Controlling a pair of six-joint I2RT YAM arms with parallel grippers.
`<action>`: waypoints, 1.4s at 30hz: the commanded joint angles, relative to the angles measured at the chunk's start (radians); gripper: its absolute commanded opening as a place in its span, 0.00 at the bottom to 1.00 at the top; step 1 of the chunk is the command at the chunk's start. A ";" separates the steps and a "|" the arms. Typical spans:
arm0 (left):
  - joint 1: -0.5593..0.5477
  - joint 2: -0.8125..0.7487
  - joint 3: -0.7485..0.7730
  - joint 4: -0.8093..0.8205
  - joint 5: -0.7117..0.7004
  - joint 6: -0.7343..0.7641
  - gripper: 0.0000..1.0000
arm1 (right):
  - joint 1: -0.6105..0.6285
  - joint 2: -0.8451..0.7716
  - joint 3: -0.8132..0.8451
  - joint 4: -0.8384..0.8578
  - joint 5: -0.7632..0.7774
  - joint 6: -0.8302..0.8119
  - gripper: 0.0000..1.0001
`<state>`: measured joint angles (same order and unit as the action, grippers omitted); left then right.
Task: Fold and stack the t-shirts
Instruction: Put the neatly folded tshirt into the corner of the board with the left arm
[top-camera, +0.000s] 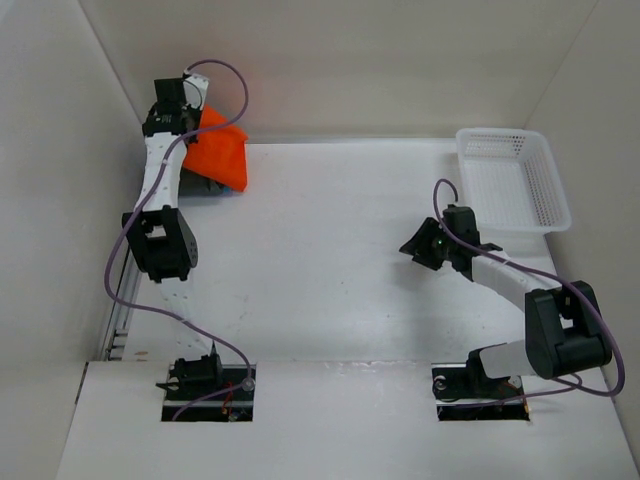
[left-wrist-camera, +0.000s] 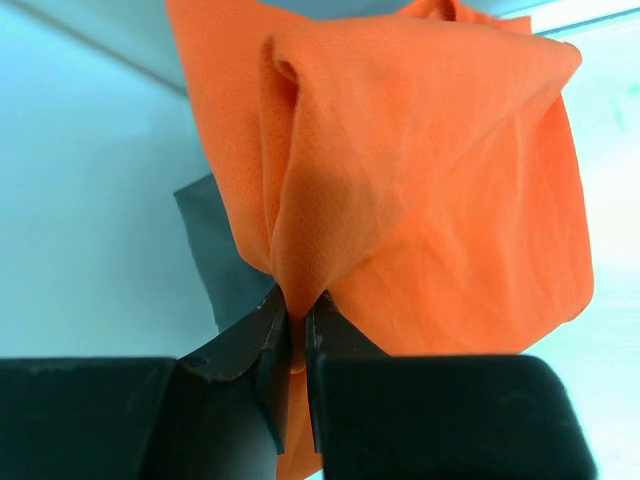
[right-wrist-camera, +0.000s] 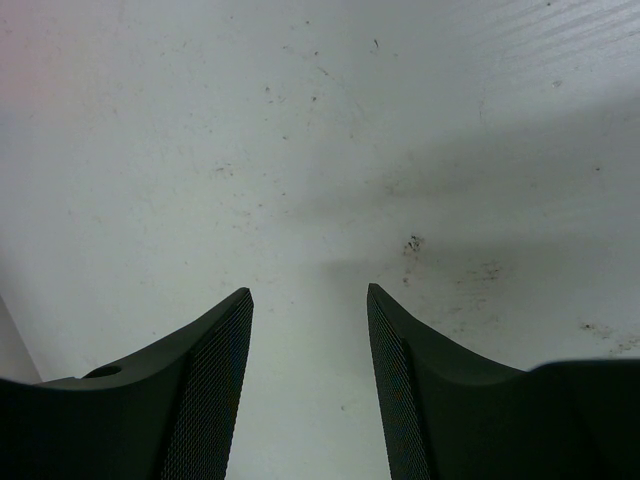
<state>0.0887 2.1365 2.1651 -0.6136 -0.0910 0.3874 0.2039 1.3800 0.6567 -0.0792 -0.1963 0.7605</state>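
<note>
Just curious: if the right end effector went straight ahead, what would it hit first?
Probably the bare white table; the right end effector stands open with nothing ahead but tabletop, though depth is unclear.

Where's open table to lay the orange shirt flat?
Biggest bare patch: table centre, from the orange t-shirt across to the open right gripper and back to the near edge. Narrower strip along the far wall between shirt and white mesh basket. Crowded: far-left corner, left gripper pinching the orange shirt, dark grey cloth beside it.
</note>
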 joint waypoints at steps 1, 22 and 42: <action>0.044 -0.035 0.055 -0.003 0.054 -0.038 0.00 | -0.011 -0.030 -0.005 0.015 -0.006 -0.021 0.54; 0.207 0.198 0.217 -0.104 0.165 -0.076 0.00 | -0.010 0.013 0.030 -0.002 -0.026 -0.026 0.55; 0.199 0.338 0.309 0.041 -0.065 0.090 0.04 | 0.033 0.105 0.110 -0.033 -0.051 -0.029 0.57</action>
<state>0.2813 2.4725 2.4199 -0.6315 -0.1043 0.4366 0.2302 1.4769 0.7242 -0.1158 -0.2363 0.7479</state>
